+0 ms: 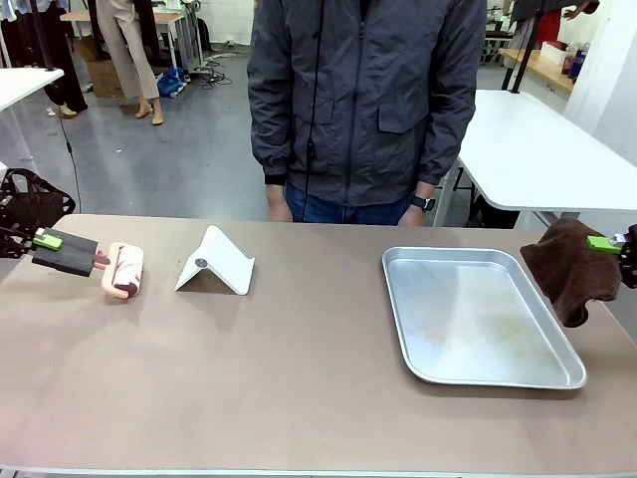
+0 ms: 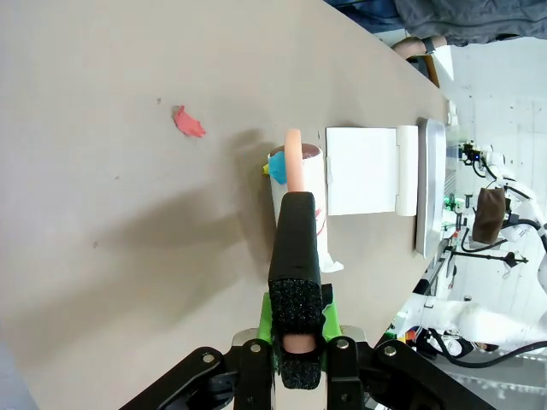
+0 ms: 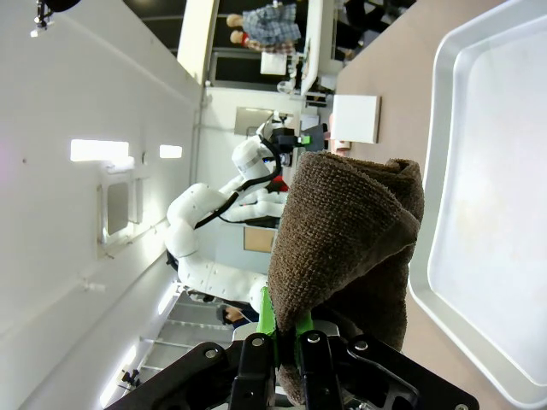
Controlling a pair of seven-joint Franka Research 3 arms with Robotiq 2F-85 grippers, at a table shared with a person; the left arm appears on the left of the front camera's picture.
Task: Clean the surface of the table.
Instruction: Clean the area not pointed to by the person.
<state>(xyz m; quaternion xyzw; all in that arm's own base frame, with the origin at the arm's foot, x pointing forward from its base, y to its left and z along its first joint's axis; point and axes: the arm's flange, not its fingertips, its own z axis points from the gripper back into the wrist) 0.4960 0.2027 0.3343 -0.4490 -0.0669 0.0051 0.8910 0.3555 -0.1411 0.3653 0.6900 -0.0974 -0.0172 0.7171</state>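
Gripping the pink handle of a lint roller, the left gripper sits at the left end of the table. Its jaws are closed tight on the handle. The left wrist view shows the pink handle pinched between the black foam finger pads, running forward to the roller head.

- The roller head is low over the table (I cannot tell whether it touches).
- A small red scrap lies on the bare table, apart from the roller head.
- A white folded stand stands just to the right of the roller, towards the far edge.
- A silver metal tray lies flat on the right half of the table.
- The right gripper is at the table's right edge, beside the tray. Its jaws are clamped shut on a brown cloth, which hangs bunched from them. In the right wrist view the cloth folds over the gripper, with the tray rim alongside.
- A person in a dark grey jacket stands at the far side, arms down (watch on one wrist).
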